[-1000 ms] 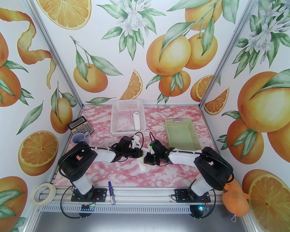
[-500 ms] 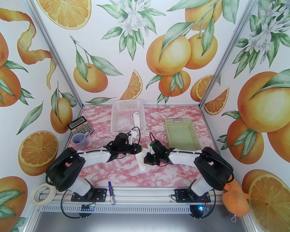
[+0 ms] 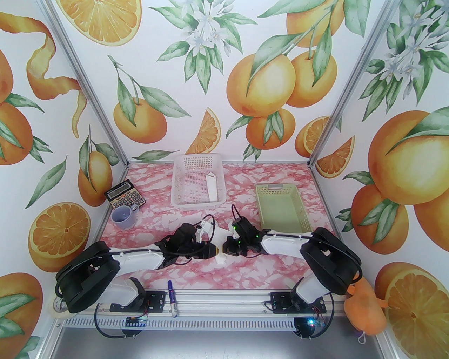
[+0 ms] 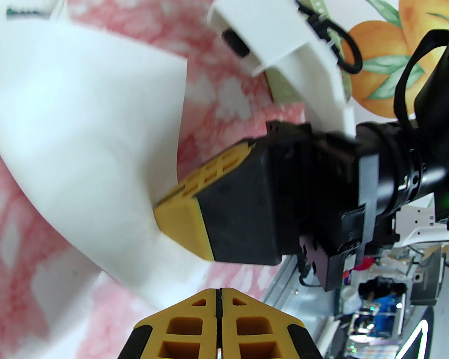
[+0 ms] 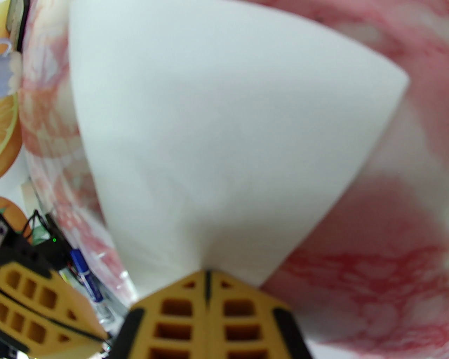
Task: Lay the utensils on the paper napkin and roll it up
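The paper napkin (image 3: 223, 258) lies as a loose white roll at the table's middle, between my two grippers. My right gripper (image 3: 228, 248) is shut on it; in the right wrist view the napkin (image 5: 217, 133) fans out from the closed fingertips (image 5: 207, 280). My left gripper (image 3: 216, 251) faces the right one, shut at the napkin's near edge (image 4: 80, 140). In the left wrist view the right gripper's fingers (image 4: 186, 210) pinch the paper just above my left fingertips (image 4: 203, 305). The utensils are hidden, apart from a dark teal sliver (image 4: 24, 12) at the roll's far end.
At the back stand a white mesh basket (image 3: 182, 196) holding a white roll (image 3: 212, 187) and a pale green basket (image 3: 298, 207). A calculator (image 3: 125, 199) and purple cup (image 3: 123, 216) sit far left. A blue-capped marker (image 3: 172, 298) lies on the front rail.
My left arm swung down and toward the front, carrying its gripper from the napkin's far end to its near end, where it closed. The napkin stayed about as long. The right arm stayed put.
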Tool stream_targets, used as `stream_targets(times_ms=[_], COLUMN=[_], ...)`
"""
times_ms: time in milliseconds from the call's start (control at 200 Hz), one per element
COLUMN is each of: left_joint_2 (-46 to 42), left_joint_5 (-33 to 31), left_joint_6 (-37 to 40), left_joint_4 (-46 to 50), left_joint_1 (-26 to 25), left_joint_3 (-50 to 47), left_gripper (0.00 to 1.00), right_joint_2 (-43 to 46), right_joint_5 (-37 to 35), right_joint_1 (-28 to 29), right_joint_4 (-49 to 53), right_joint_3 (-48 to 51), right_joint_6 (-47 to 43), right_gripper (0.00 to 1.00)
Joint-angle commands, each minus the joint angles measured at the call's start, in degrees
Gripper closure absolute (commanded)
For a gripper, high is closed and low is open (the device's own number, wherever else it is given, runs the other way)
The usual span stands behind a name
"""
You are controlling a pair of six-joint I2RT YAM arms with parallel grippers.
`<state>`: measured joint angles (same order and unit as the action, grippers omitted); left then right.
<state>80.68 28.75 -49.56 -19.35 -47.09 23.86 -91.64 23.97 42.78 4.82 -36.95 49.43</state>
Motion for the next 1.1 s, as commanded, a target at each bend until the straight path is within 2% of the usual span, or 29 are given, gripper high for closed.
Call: stream_targets(times_ms=[0,510,1091], left_joint_2=[1.31,8.25,9.58], left_joint_5=[1.12,1.31,3.68], left_joint_6=[-1.95,-1.42,1.04], left_joint_4=[-4.09,-5.47,-4.72], left_joint_1=[-1.10,-2.27,-2.46], left_joint_3=[0.20,-0.56,-3.18], left_gripper=[0.93,0.94,0.94], right_joint_2=[-2.93,-3.29,-3.99], right_joint_5=[-2.79,-3.31,-4.89], right_joint_1=[0.93,1.18,1.19], right_joint_4=[4.49,5.28,7.84], right_joint_3=[2.06,1.79,0.91], right_joint_6=[-0.50,-0.65,-1.79], right_gripper=[1.00,1.00,1.00])
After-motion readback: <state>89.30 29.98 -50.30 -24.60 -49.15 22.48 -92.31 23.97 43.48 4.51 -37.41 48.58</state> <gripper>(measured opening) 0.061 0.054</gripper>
